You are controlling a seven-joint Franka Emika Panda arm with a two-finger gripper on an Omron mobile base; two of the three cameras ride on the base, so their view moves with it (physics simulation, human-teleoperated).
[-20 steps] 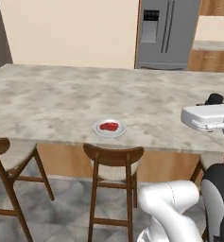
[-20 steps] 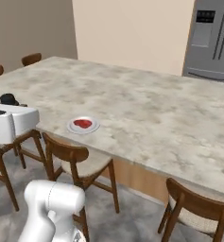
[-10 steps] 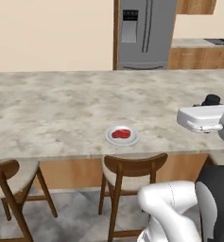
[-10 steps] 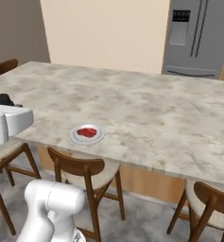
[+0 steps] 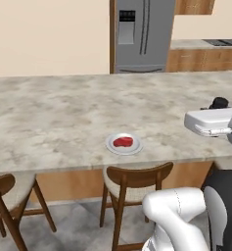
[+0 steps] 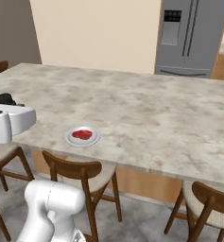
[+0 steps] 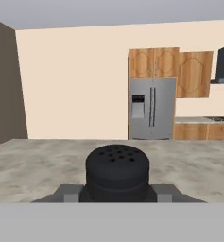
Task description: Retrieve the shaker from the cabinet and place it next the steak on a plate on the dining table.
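Shaker point(image 7: 117, 172) is out of the cabinet and in the gripper point(image 7: 117, 193), jaws clenched on it; retrieval done, placing left.

Left base view: dining table point(image 5: 49, 117) spans the frame, plate point(image 5: 109, 145) near its near edge with steak point(image 5: 123, 142) on it. Hand sits at far right over the near edge, shaker's black top point(image 5: 219, 103) poking above it, well apart from plate. Chair point(image 5: 136, 180) below the plate.

Right base view: hand at far left, shaker top point(image 6: 6, 99) just visible; plate point(image 6: 93, 139) and steak point(image 6: 82, 134) to its right, apart. Fridge point(image 6: 191, 38) far behind.

Hand view: shaker fills the bottom centre between the fingers, perforated cap up. Long axis looks upright, cap pointing up, no obvious tilt. Tabletop ahead. Judging: carry toward plate, lower, release beside steak.
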